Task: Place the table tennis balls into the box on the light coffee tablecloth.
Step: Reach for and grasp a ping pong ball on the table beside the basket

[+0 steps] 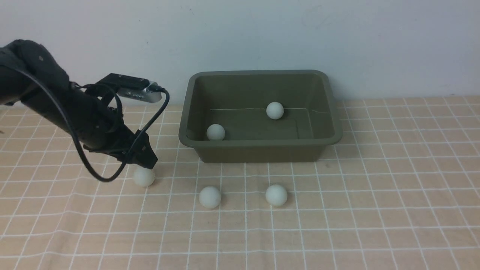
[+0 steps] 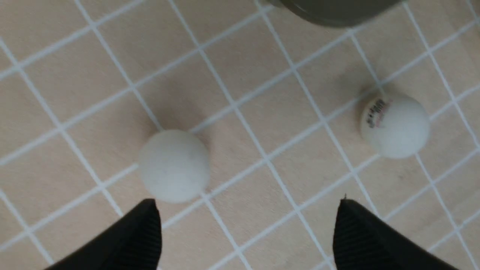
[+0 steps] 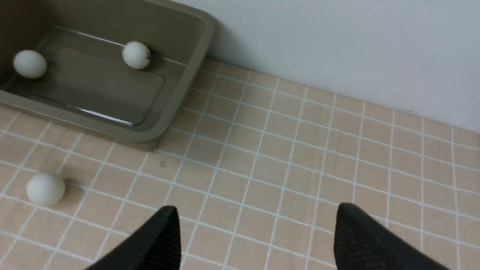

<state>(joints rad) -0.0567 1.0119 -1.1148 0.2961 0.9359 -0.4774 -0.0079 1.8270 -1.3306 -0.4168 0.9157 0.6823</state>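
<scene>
L gripper (image 2: 247,204) wide open, empty, just by a ball (image 2: 173,166) off box's (image 1: 258,141) front-left corner; R gripper (image 3: 257,210) open, empty.

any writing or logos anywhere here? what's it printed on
Small dark and reddish print on one table tennis ball, seen from the left wrist: too blurred to read.
No text shows on the box or the tablecloth.
</scene>
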